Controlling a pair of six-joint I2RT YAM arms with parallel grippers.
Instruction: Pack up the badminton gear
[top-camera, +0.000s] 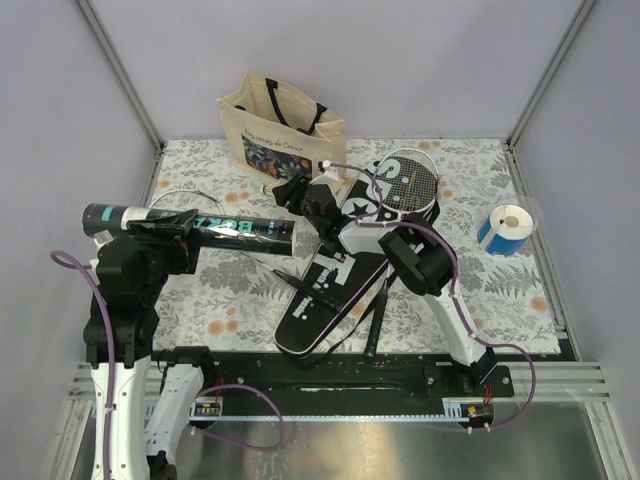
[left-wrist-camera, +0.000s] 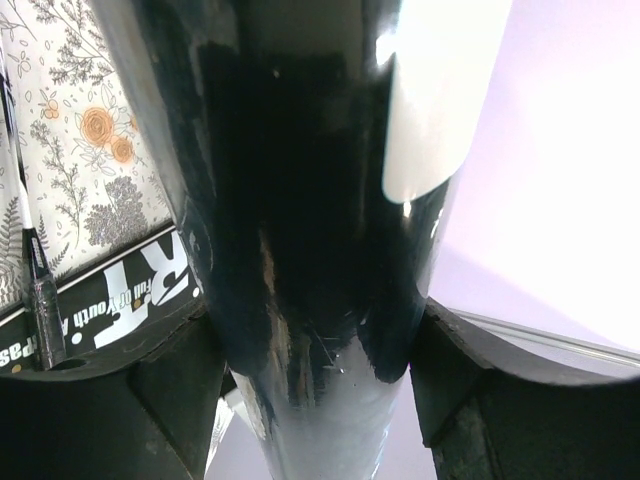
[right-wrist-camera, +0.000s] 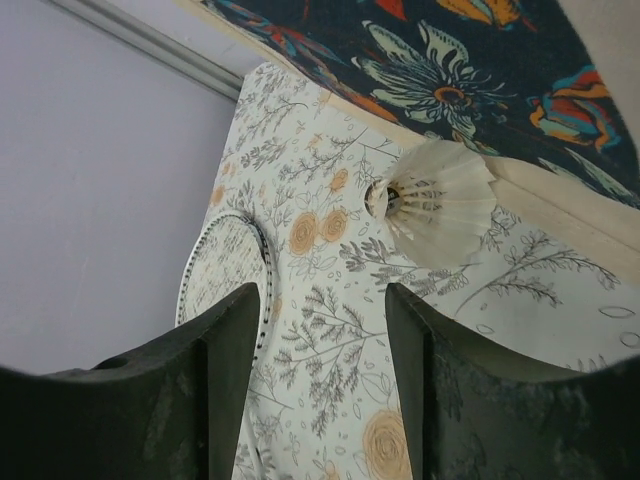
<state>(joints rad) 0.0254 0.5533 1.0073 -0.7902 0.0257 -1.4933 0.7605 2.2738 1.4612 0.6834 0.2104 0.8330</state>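
My left gripper is shut on the long black tube and holds it level above the table's left side. The tube fills the left wrist view. The black "SPORT" cover lies in the middle and also shows in the left wrist view. My right gripper is open and empty above the cloth, by the tote bag's base. A white shuttlecock lies just beyond its right finger, against the bag. One racket head lies at the back right. Another thin racket head lies on the left.
The beige tote bag stands at the back middle, its floral print close in the right wrist view. A blue-and-white roll sits at the right. A black racket handle lies beside the cover. Metal frame posts edge the table.
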